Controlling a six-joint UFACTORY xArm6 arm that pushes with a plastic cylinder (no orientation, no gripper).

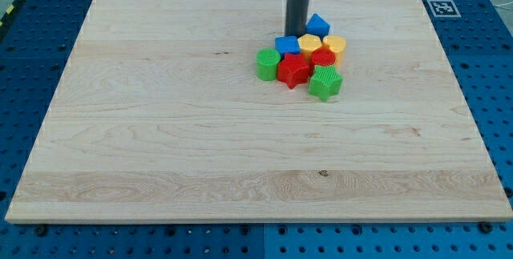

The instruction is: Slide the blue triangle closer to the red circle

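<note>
The blue triangle (pixel 318 25) lies at the top of a tight cluster of blocks in the upper middle of the wooden board (pixel 160 131). The red circle (pixel 323 57) sits just below it, with a yellow block (pixel 309 45) and a second yellow block (pixel 335 46) between them. My tip (pixel 296 34) stands on the board just left of the blue triangle, close to it, and right above the blue cube (pixel 284 45).
A red star (pixel 293 70), a green cylinder (pixel 268 63) and a green star (pixel 325 82) fill the rest of the cluster. A fiducial tag (pixel 442 7) sits at the board's top right corner. Blue perforated table surrounds the board.
</note>
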